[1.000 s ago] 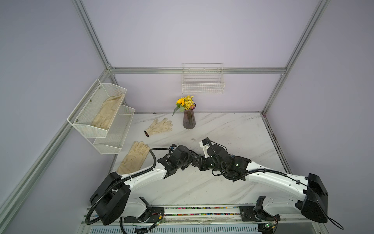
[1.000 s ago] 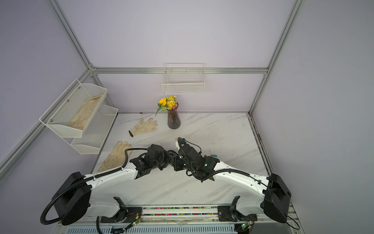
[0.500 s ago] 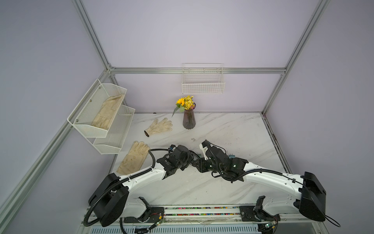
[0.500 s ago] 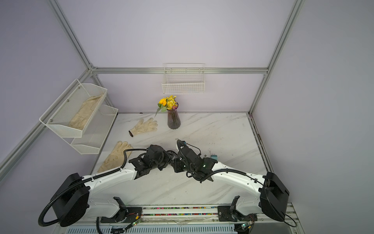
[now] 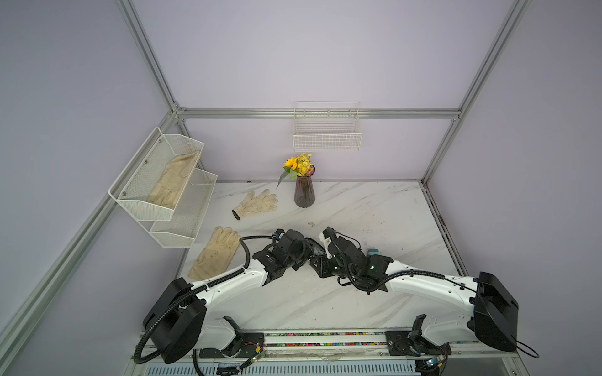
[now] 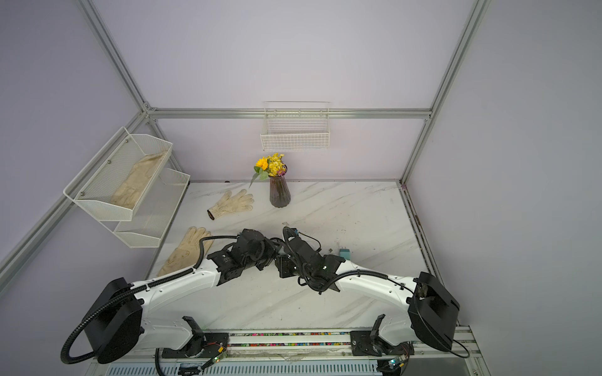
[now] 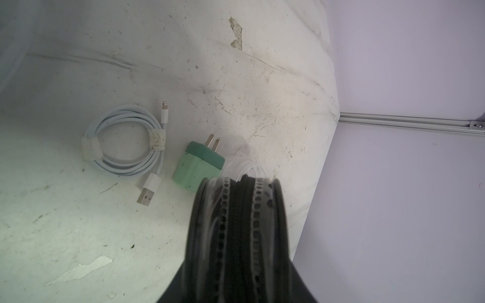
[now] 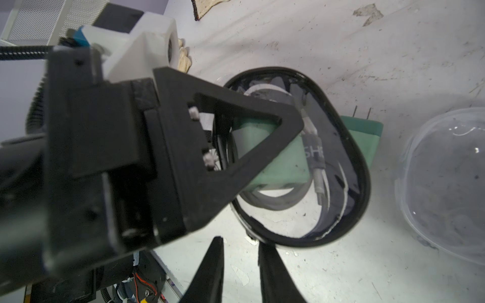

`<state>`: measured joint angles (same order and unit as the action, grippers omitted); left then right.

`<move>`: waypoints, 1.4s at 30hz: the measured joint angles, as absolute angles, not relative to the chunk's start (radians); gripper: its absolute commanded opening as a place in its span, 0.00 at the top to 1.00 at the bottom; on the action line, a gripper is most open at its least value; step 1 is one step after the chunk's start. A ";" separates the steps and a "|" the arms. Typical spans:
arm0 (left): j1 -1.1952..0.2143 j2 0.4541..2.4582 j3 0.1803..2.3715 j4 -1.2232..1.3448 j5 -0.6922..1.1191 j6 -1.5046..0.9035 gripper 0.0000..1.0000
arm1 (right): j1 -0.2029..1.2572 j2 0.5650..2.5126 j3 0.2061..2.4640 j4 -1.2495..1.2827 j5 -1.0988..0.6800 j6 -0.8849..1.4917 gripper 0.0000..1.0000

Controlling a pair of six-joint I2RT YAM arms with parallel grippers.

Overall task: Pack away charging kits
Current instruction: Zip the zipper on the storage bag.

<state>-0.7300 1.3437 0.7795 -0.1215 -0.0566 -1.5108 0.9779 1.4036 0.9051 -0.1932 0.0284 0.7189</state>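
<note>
My left gripper (image 7: 238,183) is shut on the black-rimmed clear case (image 8: 349,147), which it holds off the table. Through the case wall I see a mint-green charger (image 8: 283,168) and a grey cable (image 8: 278,202) inside. The left wrist view shows the case (image 7: 240,230) edge-on. On the table beyond it lie a coiled white cable (image 7: 123,141) and a second mint-green charger (image 7: 199,165). My right gripper (image 8: 240,241) is open just below the case's rim, nothing between its fingers. A light blue charger (image 5: 373,251) stands by the right arm. Both grippers meet mid-table in both top views.
Another clear case (image 8: 446,183) lies on the table. Cream gloves (image 5: 257,203) (image 5: 216,252) lie at the left, and one more sits in the mesh wall shelf (image 5: 163,182). A vase of flowers (image 5: 303,192) stands at the back under a wire basket (image 5: 326,135).
The right arm has edged a little toward the left gripper and the case. The left arm holds still with the case.
</note>
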 measured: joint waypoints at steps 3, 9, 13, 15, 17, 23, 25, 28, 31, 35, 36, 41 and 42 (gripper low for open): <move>-0.729 1.345 0.780 -0.131 -0.060 -1.510 0.77 | 0.978 1.422 0.905 -0.183 0.031 0.720 0.74; -0.729 1.345 0.780 -0.136 -0.061 -1.509 0.77 | 0.978 1.427 0.909 -0.179 0.040 0.720 0.74; -0.729 1.345 0.780 -0.134 -0.060 -1.509 0.77 | 0.978 1.428 0.912 -0.177 0.054 0.720 0.74; -0.729 1.346 0.780 -0.128 -0.061 -1.509 0.77 | 0.978 1.436 0.922 -0.177 0.064 0.721 0.77; -0.729 1.350 0.780 -0.121 -0.065 -1.509 0.77 | 0.978 1.446 0.931 -0.179 0.075 0.722 0.80; -0.728 1.359 0.780 -0.116 -0.075 -1.508 0.77 | 0.978 1.459 0.934 -0.184 0.098 0.734 0.93; -0.728 1.359 0.780 -0.113 -0.076 -1.508 0.77 | 0.978 1.459 0.937 -0.187 0.105 0.739 0.99; -0.728 1.359 0.780 -0.107 -0.078 -1.507 0.78 | 0.978 1.456 0.937 -0.189 0.113 0.744 1.00; -0.729 1.359 0.780 -0.094 -0.074 -1.507 0.77 | 0.978 1.443 0.937 -0.196 0.119 0.744 1.00; -0.733 1.356 0.780 -0.082 -0.058 -1.500 0.77 | 0.978 1.411 0.918 -0.200 0.121 0.744 1.00; -0.735 1.354 0.780 -0.082 -0.055 -1.499 0.78 | 0.978 1.404 0.912 -0.200 0.121 0.744 1.00; -0.739 1.346 0.780 -0.087 -0.048 -1.489 0.79 | 0.977 1.385 0.890 -0.198 0.107 0.739 1.00; -0.739 1.344 0.780 -0.088 -0.046 -1.486 0.79 | 0.977 1.380 0.887 -0.198 0.103 0.735 1.00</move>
<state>-0.7391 1.3437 0.7795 -0.0883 -0.0460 -1.4857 0.9771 1.3796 0.8871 -0.1982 0.1032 0.7349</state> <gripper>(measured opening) 0.344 0.047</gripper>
